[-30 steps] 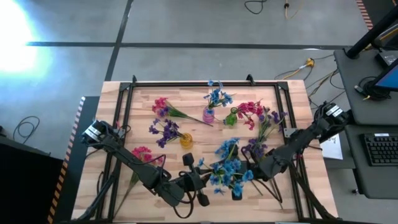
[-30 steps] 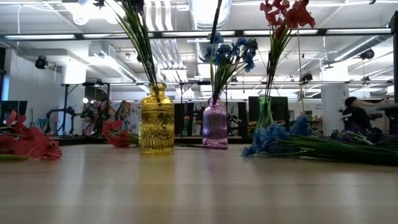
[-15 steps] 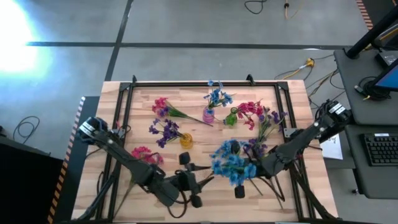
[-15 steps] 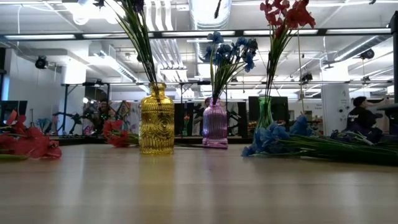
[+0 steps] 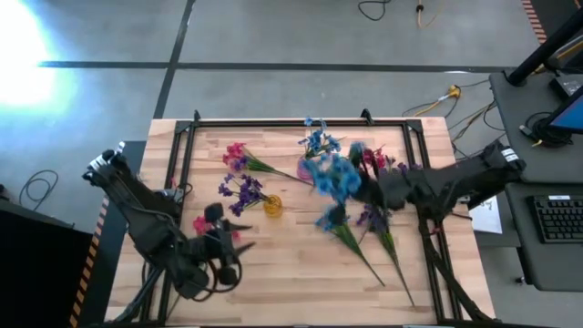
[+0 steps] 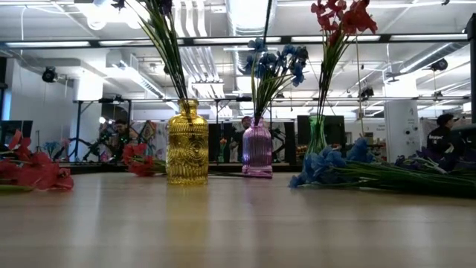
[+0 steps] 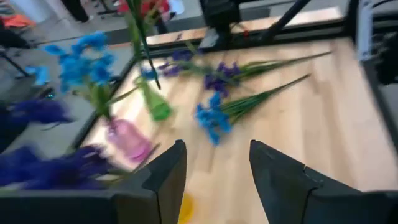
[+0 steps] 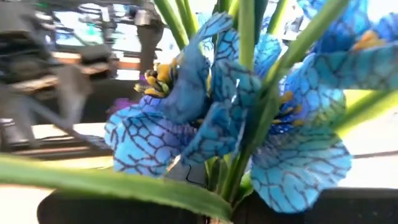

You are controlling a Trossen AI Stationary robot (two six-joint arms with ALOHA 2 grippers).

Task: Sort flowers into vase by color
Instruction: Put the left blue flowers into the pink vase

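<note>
My right gripper point(image 5: 369, 187) is shut on a bunch of blue flowers point(image 5: 332, 173), held in the air beside the pink vase point(image 5: 305, 169) and the green vase point(image 6: 317, 135). The blooms point(image 8: 236, 118) fill the right wrist view. The yellow vase point(image 5: 272, 205) holds purple sprigs, the pink vase blue ones, the green vase red ones. One blue sprig point(image 5: 330, 217) and purple sprigs point(image 5: 373, 217) lie flat on the table. My left gripper point(image 5: 223, 244) stands open and holds nothing point(image 7: 214, 168), next to red flowers point(image 5: 205, 223) that lie on the table at the left. My right gripper pinches the bunch's green stems point(image 8: 239, 171) between its two fingers, just below the blooms. It comes about level from the table's right side. The bunch is lifted clear of the table, and its blooms stick out past the fingers toward the left.
More red and purple sprigs point(image 5: 239, 157) lie at the far left of the table, behind the yellow vase. A black frame point(image 5: 273, 121) runs along the table's far edge and sides. Bare wood point(image 5: 282, 264) shows along the near edge between the arms.
My right gripper has taken the blue bunch from my left gripper in the air. It has carried the bunch toward the far edge, up beside the pink and green vases. My left gripper has drawn back from the blue flowers toward the table's left edge.
</note>
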